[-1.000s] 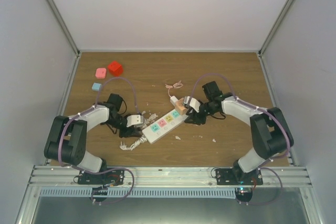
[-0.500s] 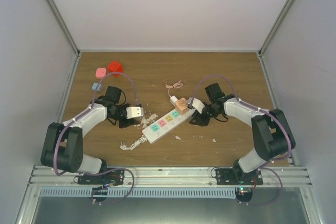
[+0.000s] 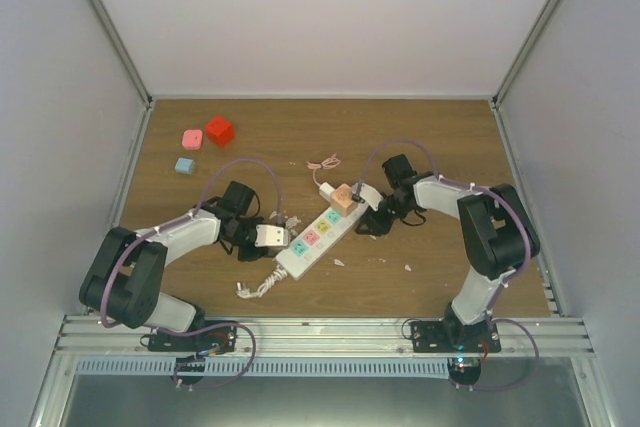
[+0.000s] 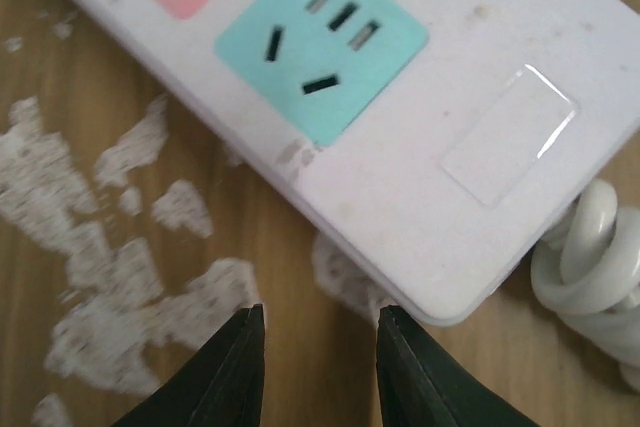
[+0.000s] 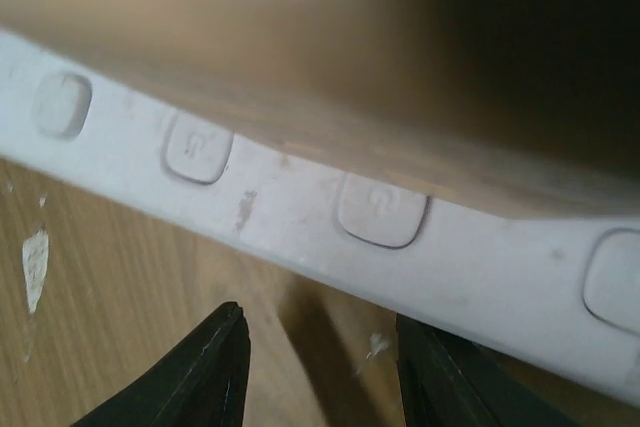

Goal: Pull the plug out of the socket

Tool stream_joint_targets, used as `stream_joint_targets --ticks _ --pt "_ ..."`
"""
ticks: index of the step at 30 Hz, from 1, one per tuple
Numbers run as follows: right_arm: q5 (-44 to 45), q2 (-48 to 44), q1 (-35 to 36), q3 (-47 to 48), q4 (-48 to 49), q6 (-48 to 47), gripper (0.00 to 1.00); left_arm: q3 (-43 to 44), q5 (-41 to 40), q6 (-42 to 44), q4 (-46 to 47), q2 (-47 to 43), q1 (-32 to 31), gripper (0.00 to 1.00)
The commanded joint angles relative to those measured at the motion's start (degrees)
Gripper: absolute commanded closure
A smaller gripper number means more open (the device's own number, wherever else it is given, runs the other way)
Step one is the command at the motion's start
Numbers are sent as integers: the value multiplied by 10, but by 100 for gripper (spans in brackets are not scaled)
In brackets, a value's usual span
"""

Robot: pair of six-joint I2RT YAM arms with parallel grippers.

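One socket (image 3: 312,237) lies slantwise at the middle of the worktop (image 3: 440,137). It has four coloured panels in a row, and its one twisted white cord (image 3: 258,285) is coiled at the near-left end. One peach plug (image 3: 344,199) sits in the far-right end, and a thin pink cable (image 3: 325,162) curls just beyond it. Three small blocks lie far left: one red block (image 3: 219,131), one pink block (image 3: 191,138) and one blue block (image 3: 184,165).

There are two arms. The left hand (image 3: 268,237) is at the socket's near-left end. Its fingers (image 4: 235,372) are slightly parted and grasp nothing, with one tip just beside the strip's corner. The right hand (image 3: 362,197) is beside the plug. Its fingers (image 5: 210,372) are also parted, with bare wood between them and the strip's edge just past the tips.

The worktop is brown wood, scuffed with white patches near the socket. White walls (image 3: 330,17) close it in on three sides, and a metal rail (image 3: 320,332) runs along the near edge. The far and right parts of the wood lie bare.
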Motion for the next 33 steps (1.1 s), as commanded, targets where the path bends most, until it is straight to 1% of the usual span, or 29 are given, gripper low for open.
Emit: stream_joint_targets --ticks 1,4,8,12,16,18,22,25,28,32,33 --pt "-25 34 -4 34 24 19 58 -22 9 -13 27 0 -40 67" --pt "-39 49 -4 48 30 23 57 -28 24 -26 34 -4 -67 67" --pt "-68 56 -4 56 34 15 54 -30 55 -50 41 -5 -110 66" --pt "-85 65 -2 70 36 10 50 -38 51 -70 66 6 -157 66" --pt "-103 80 4 92 29 9 48 -30 45 -99 88 35 -211 66" --pt "-104 81 10 96 30 5 46 -22 47 -111 96 45 -223 66" --pt "-109 60 8 91 15 -23 42 11 77 -122 71 42 -213 66" --pt "-97 18 -9 72 15 -67 36 32 123 -105 23 17 -187 59" --pt "-82 -23 -20 59 10 -121 27 58 169 -88 -22 -10 -152 53" --pt "-87 -55 -20 72 4 -153 13 99 191 -66 -61 -24 -103 41" --pt "-91 -61 -20 78 6 -155 10 113 197 -58 -69 -24 -87 37"
